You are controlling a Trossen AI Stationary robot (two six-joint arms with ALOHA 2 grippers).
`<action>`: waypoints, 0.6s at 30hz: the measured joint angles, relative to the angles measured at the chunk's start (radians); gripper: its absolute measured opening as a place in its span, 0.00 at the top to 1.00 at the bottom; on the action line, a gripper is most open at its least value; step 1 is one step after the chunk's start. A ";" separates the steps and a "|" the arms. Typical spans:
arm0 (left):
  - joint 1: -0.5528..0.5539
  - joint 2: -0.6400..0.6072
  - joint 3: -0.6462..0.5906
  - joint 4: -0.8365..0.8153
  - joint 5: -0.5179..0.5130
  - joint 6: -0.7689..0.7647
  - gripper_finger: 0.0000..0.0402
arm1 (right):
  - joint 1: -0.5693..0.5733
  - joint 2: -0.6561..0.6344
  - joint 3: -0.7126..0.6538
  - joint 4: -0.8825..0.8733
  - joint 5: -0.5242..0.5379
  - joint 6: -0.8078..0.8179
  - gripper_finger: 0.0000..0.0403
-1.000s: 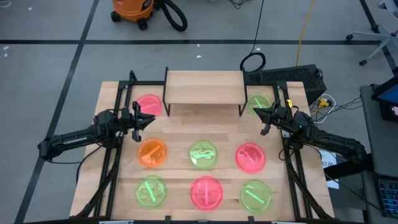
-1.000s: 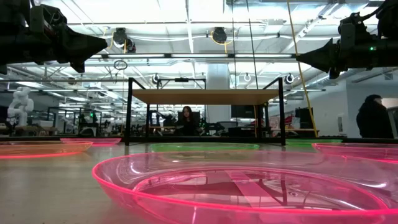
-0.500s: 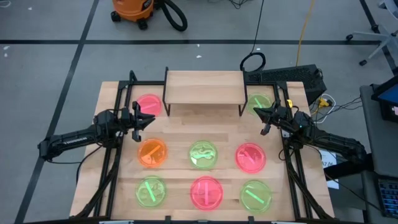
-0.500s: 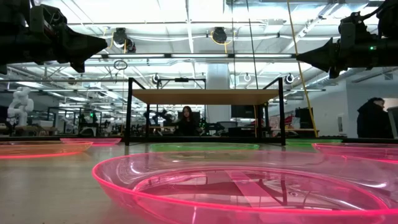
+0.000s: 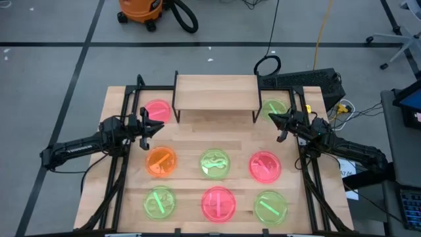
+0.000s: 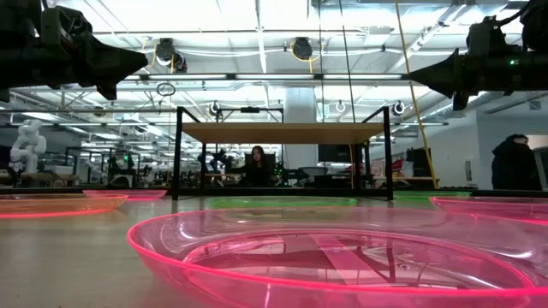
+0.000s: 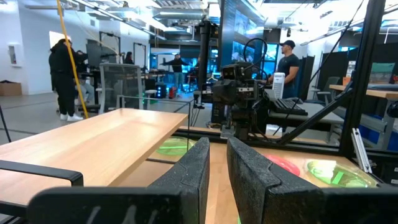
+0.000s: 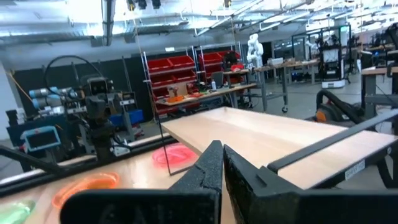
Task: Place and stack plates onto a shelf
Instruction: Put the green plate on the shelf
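Observation:
Several round translucent plates lie flat on the wooden tabletop: pink (image 5: 156, 110) and green (image 5: 275, 109) beside the shelf, then orange (image 5: 161, 161), green (image 5: 214, 163) and pink-red (image 5: 265, 166), and more along the near edge, the middle one pink (image 5: 218, 203). The shelf (image 5: 216, 92), a light-wood board on black legs, stands at the far middle with nothing on it. My left gripper (image 5: 158, 125) hovers above the table left of the shelf, its fingers (image 7: 196, 165) a narrow gap apart with nothing between. My right gripper (image 5: 272, 118) hovers right of the shelf, shut.
Black frame rails (image 5: 118, 171) run along the table's left and right sides under the arms. An orange vacuum (image 5: 139, 9) and cables lie on the floor beyond the far edge. People (image 6: 257, 167) stand in the room behind the table.
My right gripper has rolled a little about the line it points along, staying where it was. The plates and the left arm have kept still.

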 joint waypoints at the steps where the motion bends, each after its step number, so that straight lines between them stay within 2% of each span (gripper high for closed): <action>1: 0.000 0.000 0.000 0.000 0.000 0.000 0.84 | 0.000 0.000 0.000 0.007 0.000 -0.002 1.00; 6: 0.000 0.000 0.000 0.000 0.000 0.000 0.84 | 0.000 0.003 0.037 -0.012 -0.001 -0.064 1.00; 10: 0.000 0.000 0.000 0.000 0.000 0.000 0.84 | 0.000 0.031 0.131 -0.145 0.005 -0.111 1.00; 13: 0.000 0.000 0.000 0.000 0.000 0.000 0.84 | 0.000 0.072 0.194 -0.292 0.052 -0.124 1.00; 15: 0.000 0.000 0.000 0.000 0.000 0.000 0.84 | 0.000 0.101 0.219 -0.392 0.055 -0.124 1.00; 18: 0.000 0.000 0.000 0.000 0.000 0.000 0.84 | 0.000 0.147 0.233 -0.447 0.053 -0.119 1.00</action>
